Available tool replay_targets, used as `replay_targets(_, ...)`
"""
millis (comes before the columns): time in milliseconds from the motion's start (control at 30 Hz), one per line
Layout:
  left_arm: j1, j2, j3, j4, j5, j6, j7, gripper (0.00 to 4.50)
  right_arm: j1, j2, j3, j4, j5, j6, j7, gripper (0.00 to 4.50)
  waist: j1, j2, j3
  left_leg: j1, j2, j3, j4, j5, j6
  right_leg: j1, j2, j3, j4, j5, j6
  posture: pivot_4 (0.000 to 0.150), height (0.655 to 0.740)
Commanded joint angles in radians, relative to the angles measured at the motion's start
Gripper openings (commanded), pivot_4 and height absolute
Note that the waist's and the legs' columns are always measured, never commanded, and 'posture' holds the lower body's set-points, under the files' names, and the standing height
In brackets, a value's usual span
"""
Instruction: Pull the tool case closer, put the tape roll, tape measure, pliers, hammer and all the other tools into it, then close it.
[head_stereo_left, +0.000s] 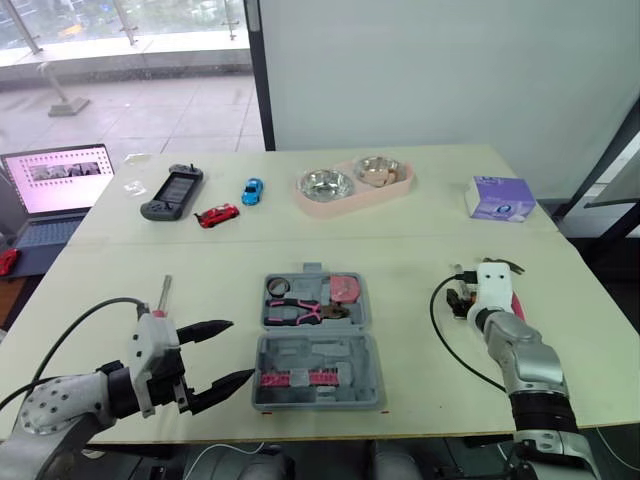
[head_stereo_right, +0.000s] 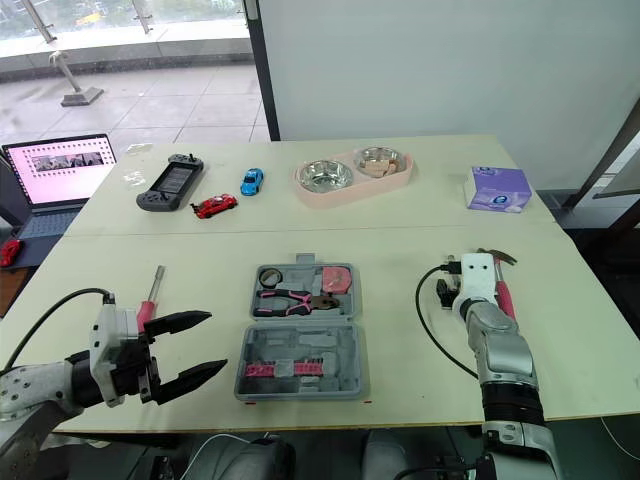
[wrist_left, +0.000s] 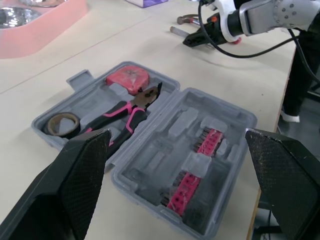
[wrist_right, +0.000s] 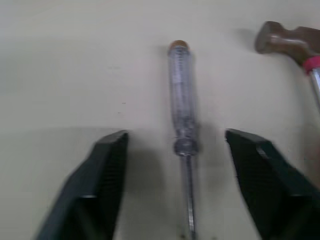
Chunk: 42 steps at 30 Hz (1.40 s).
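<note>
Tool case (head_stereo_left: 330, 350), grey moulded plastic, lies open holding pink-handled pliers (head_stereo_left: 300, 312).

Left gripper (head_stereo_left: 240, 350) at 7 o'clock, spread wide, aimed toward 3; right gripper (wrist_right: 176, 135) at 4 o'clock, spread too, aimed toward 12.

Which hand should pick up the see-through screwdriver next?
Right. The right hand is open with the screwdriver lined up between its fingers, hammer close by. The left hand is on the other side of the tool case.
</note>
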Motion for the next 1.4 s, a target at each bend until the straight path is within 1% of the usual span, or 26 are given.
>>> replay_targets(33, 0.004, 0.003, 0.001, -0.025, 0.0, -0.009, 0.004, 4.5, -0.001, -0.004, -0.002, 0.023, -0.007, -0.003, -0.005, 1.15, 0.004, 0.0, 0.0, 0.0, 0.0, 0.0, 0.0, 0.0, 0.0, 0.0, 0.0, 0.0, 0.0, 0.0, 0.0, 0.15, 0.7239)
replay_targets(100, 0.004, 0.002, -0.001, -0.021, 0.003, -0.011, 0.003, 4.5, 0.002, -0.005, 0.0, 0.018, -0.007, -0.005, -0.006, 0.09, 0.005, 0.0, 0.0, 0.0, 0.0, 0.0, 0.0, 0.0, 0.0, 0.001, 0.0, 0.0, -0.001, 0.0, 0.0, 0.15, 0.7239)
replay_targets(200, 0.002, 0.002, 0.0, -0.016, 0.003, -0.011, 0.004, 4.5, 0.014, -0.008, 0.001, -0.005, -0.007, -0.003, -0.006, 0.04, 0.004, 0.0, 0.0, 0.0, 0.0, 0.0, 0.0, 0.0, 0.0, 0.001, 0.0, 0.0, -0.001, 0.0, 0.0, 0.15, 0.7239)
replay_targets(300, -0.002, -0.001, 0.009, -0.01, 0.001, -0.012, 0.011, 4.5, 0.044, -0.019, 0.017, -0.095, -0.004, -0.002, 0.021, 0.04, 0.005, 0.0, 0.0, 0.0, 0.0, -0.001, 0.0, 0.0, 0.0, 0.001, 0.0, 0.0, -0.001, 0.0, 0.0, 0.15, 0.7239)
replay_targets(333, -0.004, 0.0, 0.014, -0.007, 0.0, -0.012, 0.014, 4.5, 0.055, -0.024, 0.029, -0.141, 0.003, -0.002, 0.047, 0.04, 0.004, 0.0, 0.0, 0.0, 0.0, -0.001, 0.0, 0.0, 0.0, 0.001, 0.0, 0.0, -0.001, 0.0, 0.0, 0.15, 0.7239)
replay_targets(400, -0.005, 0.012, 0.051, 0.018, -0.003, -0.012, 0.013, 4.5, 0.083, -0.073, 0.079, -0.356, 0.071, 0.039, 0.183, 0.04, 0.003, 0.003, 0.002, 0.0, 0.0, -0.001, 0.0, 0.0, 0.0, 0.001, 0.0, 0.0, -0.001, 0.0, 0.0, 0.15, 0.7239)
replay_targets(467, -0.005, 0.02, 0.073, 0.037, -0.006, -0.014, 0.008, 4.5, 0.094, -0.109, 0.101, -0.482, 0.125, 0.09, 0.264, 0.04, -0.005, 0.006, 0.003, -0.001, 0.0, 0.0, 0.0, 0.0, 0.0, -0.001, 0.0, 0.0, 0.0, 0.0, 0.0, 0.15, 0.7239)
replay_targets(567, -0.001, 0.044, 0.11, 0.085, -0.005, -0.016, -0.02, 4.5, 0.065, -0.265, 0.189, -0.71, 0.287, 0.305, 0.476, 0.04, -0.002, 0.006, 0.004, -0.001, 0.001, 0.0, 0.0, 0.0, 0.0, -0.001, 0.001, 0.0, 0.0, 0.0, 0.0, 0.15, 0.7239)
replay_targets(600, -0.003, 0.05, 0.116, 0.099, -0.004, -0.019, -0.028, 4.5, 0.05, -0.303, 0.212, -0.757, 0.329, 0.362, 0.517, 0.04, -0.001, 0.005, 0.004, -0.001, 0.001, 0.0, 0.0, 0.0, 0.0, -0.001, 0.001, -0.001, 0.0, 0.0, 0.0, 0.15, 0.7239)
replay_targets(667, -0.001, 0.068, 0.122, 0.147, 0.014, -0.041, -0.062, 4.5, -0.05, -0.373, 0.303, -0.839, 0.412, 0.494, 0.597, 0.04, -0.001, 0.004, 0.004, -0.001, 0.001, -0.001, 0.0, 0.0, 0.001, -0.001, 0.001, -0.002, -0.001, -0.001, 0.0, 0.15, 0.7239)
replay_targets(733, -0.003, 0.078, 0.118, 0.176, 0.023, -0.055, -0.085, 4.5, -0.138, -0.414, 0.384, -0.878, 0.455, 0.592, 0.637, 0.04, 0.001, 0.003, 0.004, -0.002, 0.001, -0.001, 0.0, 0.0, 0.001, -0.001, 0.001, -0.002, -0.001, -0.001, -0.001, 0.15, 0.7239)
replay_targets(767, -0.015, 0.078, 0.112, 0.193, 0.025, -0.061, -0.089, 4.5, -0.186, -0.405, 0.424, -0.876, 0.463, 0.637, 0.633, 0.04, 0.004, 0.003, 0.004, -0.002, 0.001, -0.002, 0.0, 0.0, 0.001, -0.001, 0.0, -0.003, -0.001, -0.002, -0.001, 0.15, 0.7239)
replay_targets(800, -0.027, 0.077, 0.104, 0.21, 0.029, -0.072, -0.098, 4.5, -0.244, -0.37, 0.474, -0.862, 0.461, 0.684, 0.612, 0.04, 0.004, 0.002, 0.004, -0.002, 0.001, -0.001, 0.0, 0.0, 0.001, -0.001, 0.0, -0.003, -0.001, -0.001, -0.001, 0.15, 0.7239)
replay_targets(900, -0.046, 0.086, 0.08, 0.255, 0.049, -0.105, -0.14, 4.5, -0.38, -0.292, 0.635, -0.825, 0.436, 0.746, 0.592, 0.04, 0.004, 0.001, 0.004, -0.002, 0.001, -0.002, 0.0, 0.0, 0.001, -0.001, 0.0, -0.003, -0.001, -0.001, 0.0, 0.15, 0.7239)
replay_targets(1000, -0.056, 0.088, 0.063, 0.29, 0.069, -0.147, -0.18, 4.5, -0.461, -0.234, 0.774, -0.778, 0.391, 0.749, 0.58, 0.04, 0.005, 0.0, 0.004, -0.003, 0.001, -0.002, 0.0, 0.0, 0.001, -0.003, 0.0, -0.003, -0.001, 0.0, 0.001, 0.15, 0.7239)
replay_targets(1133, -0.086, 0.089, 0.05, 0.341, 0.075, -0.208, -0.237, 4.5, -0.555, -0.186, 0.971, -0.681, 0.29, 0.715, 0.569, 0.04, 0.004, 0.0, 0.003, -0.004, 0.0, -0.003, 0.0, 0.0, 0.001, -0.004, 0.0, -0.003, -0.001, 0.0, 0.001, 0.15, 0.7239)
replay_targets(1267, -0.118, 0.095, 0.036, 0.36, 0.072, -0.211, -0.265, 4.5, -0.624, -0.109, 1.012, -0.578, 0.246, 0.704, 0.568, 0.04, 0.001, 0.0, 0.003, -0.004, 0.0, -0.003, 0.0, 0.0, 0.0, -0.004, 0.0, -0.003, 0.0, 0.0, 0.001, 0.15, 0.7239)
replay_targets(1400, -0.121, 0.102, 0.015, 0.364, 0.095, -0.232, -0.288, 4.5, -0.676, -0.099, 1.069, -0.541, 0.21, 0.723, 0.585, 0.04, -0.001, 0.0, 0.003, -0.004, 0.0, -0.003, 0.0, 0.0, 0.0, -0.005, 0.0, -0.003, 0.001, 0.0, 0.001, 0.15, 0.7239)
